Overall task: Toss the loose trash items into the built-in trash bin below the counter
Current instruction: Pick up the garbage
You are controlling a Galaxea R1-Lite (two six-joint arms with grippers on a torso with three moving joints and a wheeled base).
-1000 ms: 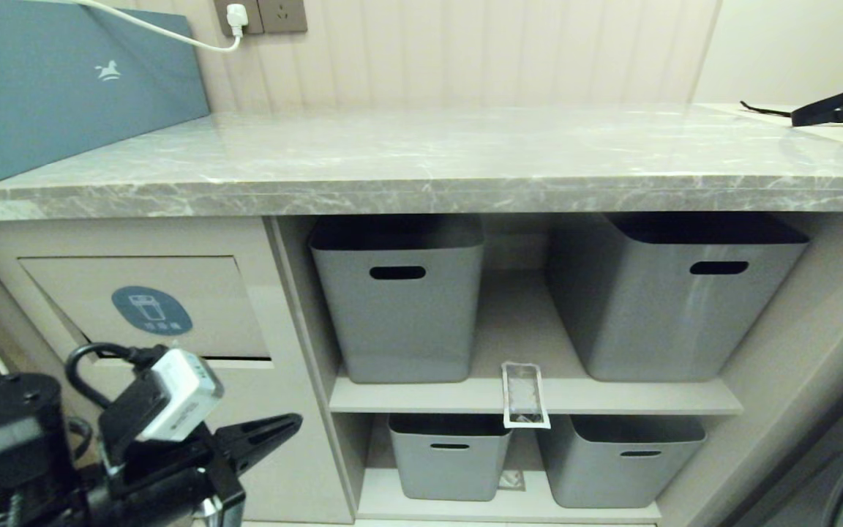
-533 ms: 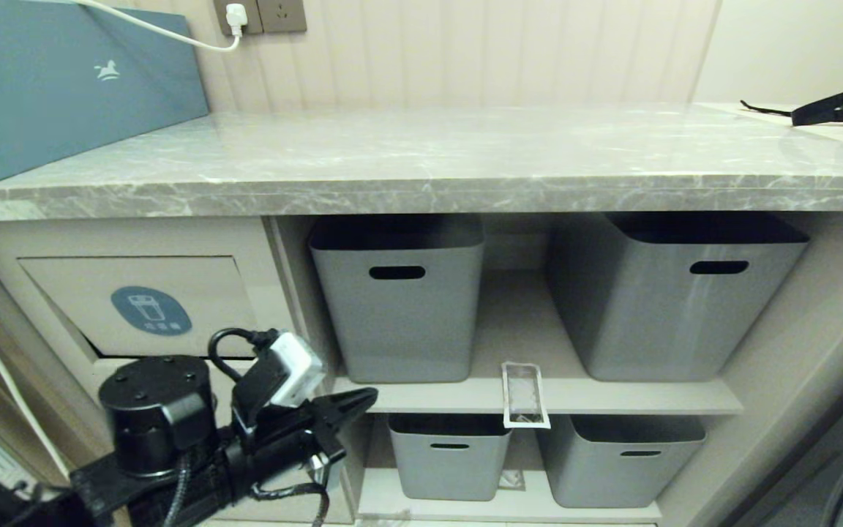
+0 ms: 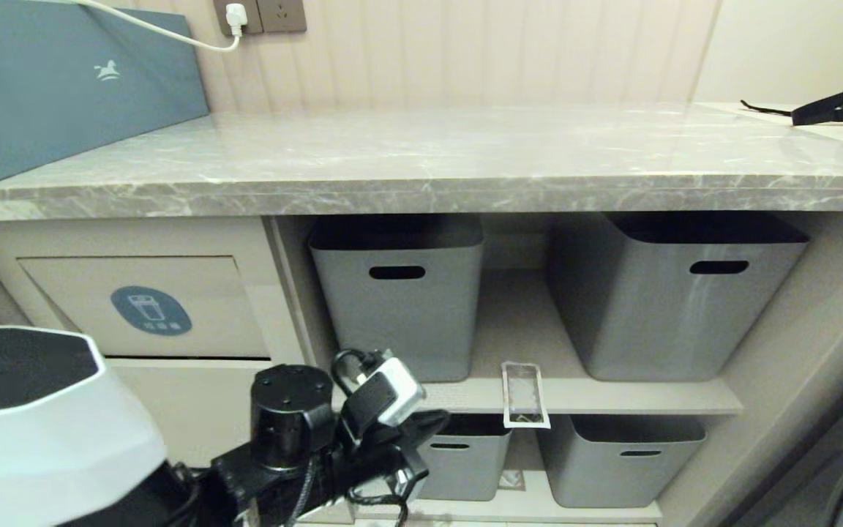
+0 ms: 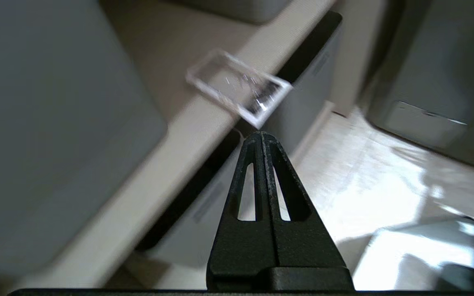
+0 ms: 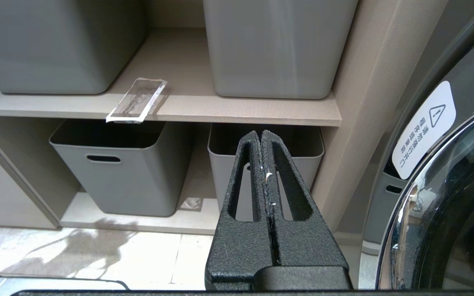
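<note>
Our left gripper (image 3: 440,421) sits low in the head view, a little left of centre, its black fingers pressed fully together with nothing between them. In the left wrist view the closed tip (image 4: 261,137) points at the clear white-edged plastic wrapper (image 4: 239,88), which lies just ahead of it, not touched. In the head view that wrapper (image 3: 524,395) rests on the upper beige shelf (image 3: 612,399), lower centre of the frame, in the gap between the two large grey tubs (image 3: 399,300), with its near end hanging over the shelf's front edge. Below it stand two smaller grey tubs (image 3: 615,461) on the lower shelf, and a small scrap (image 3: 511,479) lies between them.

At the left of the frame is the built-in trash bin (image 3: 143,307), its flap carrying the blue oval sticker, set under the counter (image 3: 429,154) that runs across the upper half of the picture. A teal box (image 3: 63,80) stands at the upper left on the counter, and a black strap (image 3: 831,110) lies at the upper right.

Our right gripper (image 5: 261,139) shows only in its own wrist view, nearly closed on a thin clear strip, facing the shelves, with the wrapper (image 5: 137,100) well apart in the upper left of that frame.
</note>
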